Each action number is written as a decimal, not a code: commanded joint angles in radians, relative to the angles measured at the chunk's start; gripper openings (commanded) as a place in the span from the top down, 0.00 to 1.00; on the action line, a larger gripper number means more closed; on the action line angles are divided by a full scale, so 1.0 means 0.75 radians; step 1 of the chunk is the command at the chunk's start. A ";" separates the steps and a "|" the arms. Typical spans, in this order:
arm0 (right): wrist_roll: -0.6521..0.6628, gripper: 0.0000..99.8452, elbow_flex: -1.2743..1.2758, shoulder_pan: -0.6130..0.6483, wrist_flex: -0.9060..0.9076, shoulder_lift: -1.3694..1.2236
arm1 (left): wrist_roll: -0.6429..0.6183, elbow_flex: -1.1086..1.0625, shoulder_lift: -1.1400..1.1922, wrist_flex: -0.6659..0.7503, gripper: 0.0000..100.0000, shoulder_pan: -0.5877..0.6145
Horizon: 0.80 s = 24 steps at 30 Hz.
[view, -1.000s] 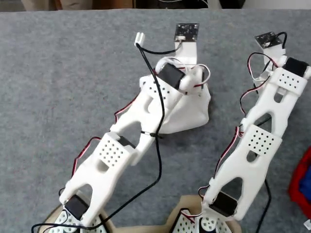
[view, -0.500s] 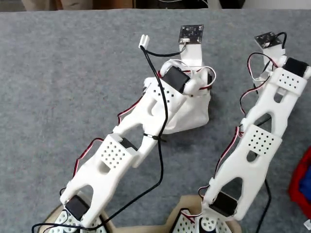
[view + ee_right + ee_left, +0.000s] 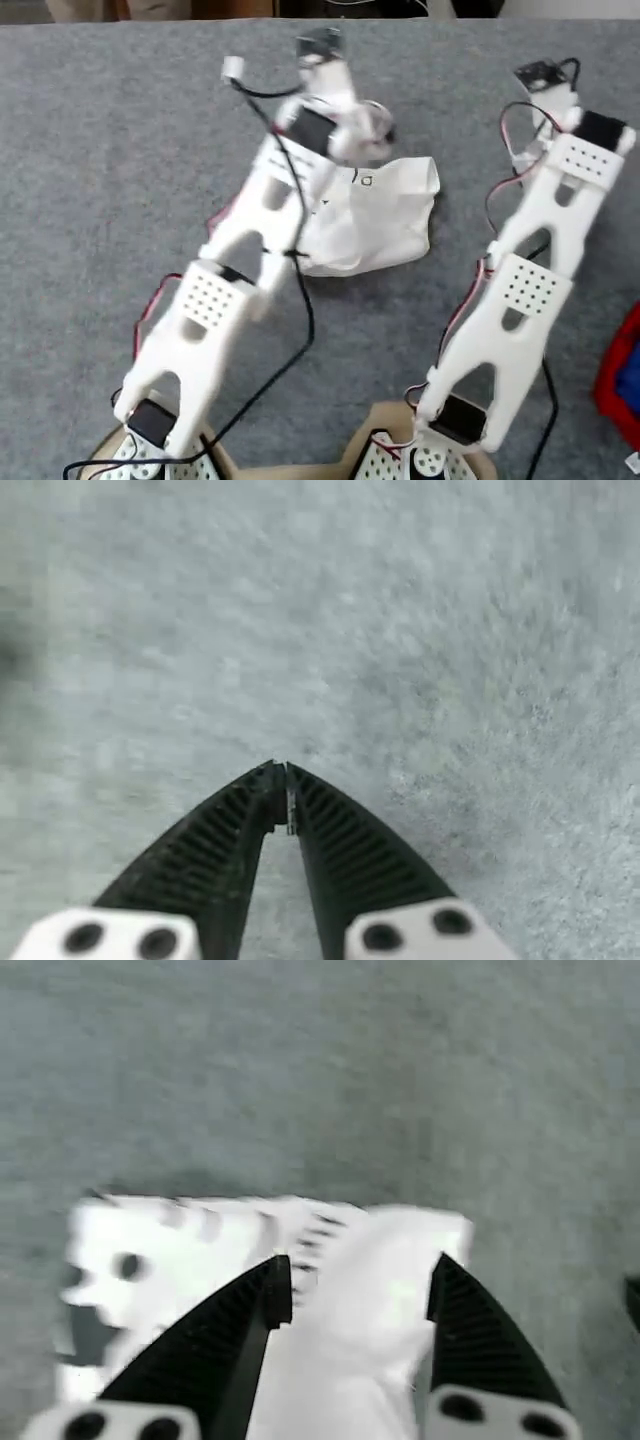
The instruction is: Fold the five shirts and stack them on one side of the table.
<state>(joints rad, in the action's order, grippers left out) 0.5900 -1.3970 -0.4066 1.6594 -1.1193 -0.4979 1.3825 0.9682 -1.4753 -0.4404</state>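
Observation:
A white shirt (image 3: 375, 215) lies folded into a small, roughly rectangular packet on the grey felt table (image 3: 120, 150), near the middle. My left arm (image 3: 280, 190) stretches over the shirt's left part. In the left wrist view my left gripper (image 3: 355, 1278) is open, its black fingers (image 3: 250, 1310) apart above the white shirt (image 3: 370, 1290), whose far edge meets the grey cloth. My right gripper (image 3: 281, 780) is shut with nothing in it, hovering over bare grey felt. The right arm (image 3: 530, 270) stands to the right of the shirt, apart from it.
A blue and red piece of cloth (image 3: 622, 375) shows at the table's right edge. Black and red cables (image 3: 300, 300) hang along both arms. Open felt stretches to the left and far side of the shirt.
My left arm has swung left and away, uncovering more of the white shirt. The right arm has shifted only slightly.

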 commanded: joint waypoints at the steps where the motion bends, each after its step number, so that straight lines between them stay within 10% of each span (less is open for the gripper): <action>1: -0.041 0.99 -0.189 0.159 0.147 0.054 | 0.106 0.068 -0.021 -0.080 0.85 0.149; 6: -0.104 0.99 -0.249 0.408 0.170 0.073 | 0.158 0.057 -0.015 -0.205 0.99 0.342; 24: -0.117 0.99 -0.089 1.006 0.162 0.083 | 0.241 0.018 -0.066 -0.301 0.98 0.745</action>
<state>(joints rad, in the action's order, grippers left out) 0.5117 -1.4645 0.3115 1.7683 -1.1147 -0.3629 1.3825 1.0111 -1.6778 0.0614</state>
